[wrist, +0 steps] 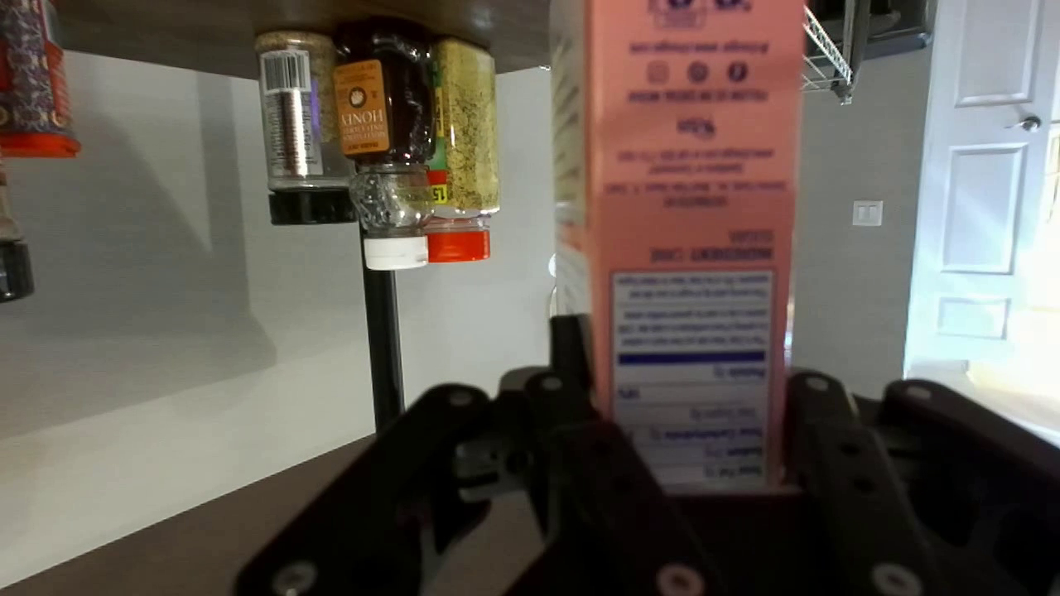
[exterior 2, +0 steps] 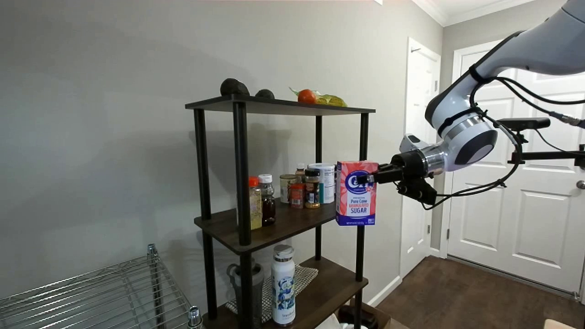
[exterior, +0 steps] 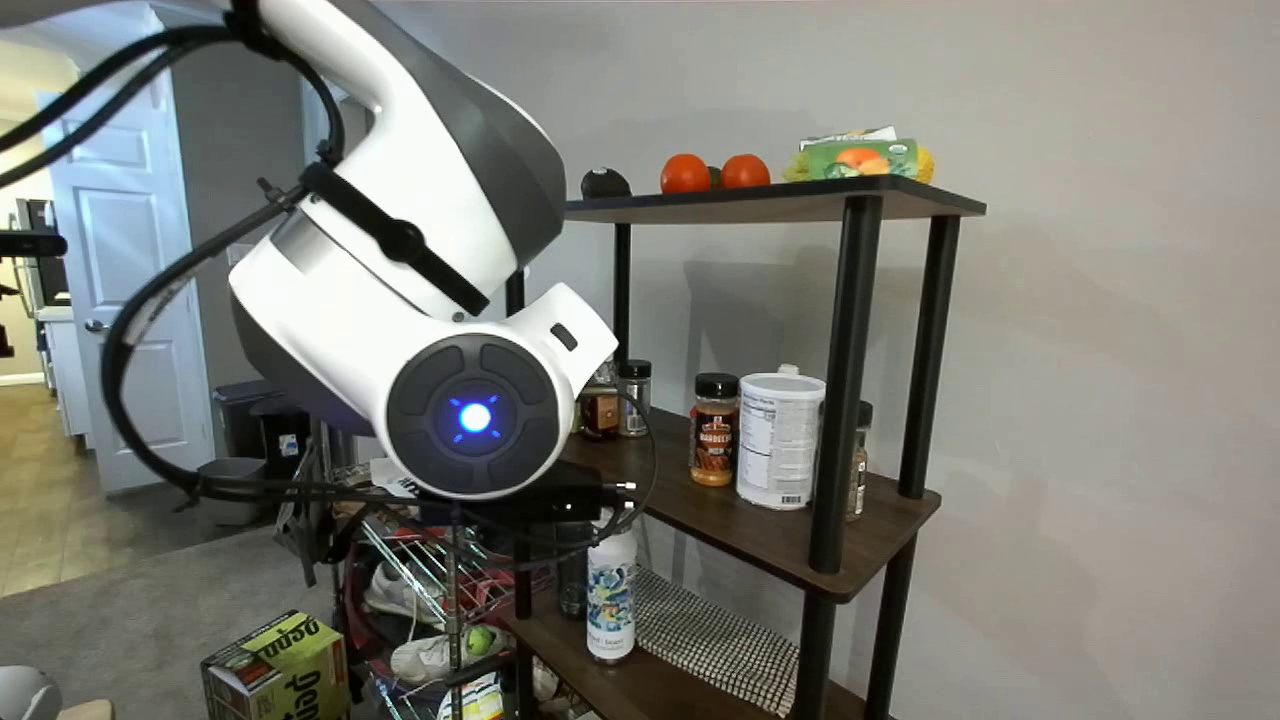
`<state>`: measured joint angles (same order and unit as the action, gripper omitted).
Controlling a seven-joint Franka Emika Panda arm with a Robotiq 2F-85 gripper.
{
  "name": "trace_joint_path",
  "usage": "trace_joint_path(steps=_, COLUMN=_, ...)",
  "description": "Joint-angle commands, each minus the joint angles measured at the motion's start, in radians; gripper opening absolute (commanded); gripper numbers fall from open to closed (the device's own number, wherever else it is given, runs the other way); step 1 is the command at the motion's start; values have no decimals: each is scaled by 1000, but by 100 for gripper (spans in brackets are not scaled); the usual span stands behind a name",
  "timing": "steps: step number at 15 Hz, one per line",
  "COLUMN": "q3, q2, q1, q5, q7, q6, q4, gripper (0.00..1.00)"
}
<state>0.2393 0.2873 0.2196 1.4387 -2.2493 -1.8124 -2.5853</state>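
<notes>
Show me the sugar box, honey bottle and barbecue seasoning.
Sugar box (exterior 2: 356, 199), in an exterior view: front panel.
Honey bottle (wrist: 368, 122), in the wrist view: label.
Barbecue seasoning (exterior: 714, 438), in an exterior view: label.

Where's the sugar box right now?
In an exterior view, the sugar box is right of centre, upright in the gripper, appearing just right of the white canister standing on the middle shelf.

The dark shelf (exterior 2: 297, 221) bears tomatoes (exterior: 686, 174), spice jars (exterior: 714, 440), a white bottle (exterior 2: 284, 290).

The gripper (wrist: 689, 385) is clamped, fingers (wrist: 869, 521) parted; behind the jaws the wrist (exterior 2: 433, 159) lies nearly level, the bent arm (exterior 2: 516, 55) higher.
</notes>
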Motion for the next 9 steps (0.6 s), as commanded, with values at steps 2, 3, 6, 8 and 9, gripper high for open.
trace_joint_path(steps=2, q3=-13, q2=-2, q1=15, q5=1, q7=0, q6=5, q4=1, gripper=40)
trace_joint_path(steps=3, q3=-13, q2=-2, q1=15, q5=1, q7=0, q6=5, q4=1, gripper=40)
trace_joint_path(steps=6, q3=-13, q2=-2, q1=15, q5=1, q7=0, q6=5, q4=1, gripper=15)
trace_joint_path(steps=8, q3=-14, q2=5, q1=14, q5=-2, q7=4, q6=8, q4=0, gripper=15)
trace_joint_path(steps=9, q3=-15, q2=7, q1=14, q5=-5, q7=6, q6=10, q4=0, gripper=15)
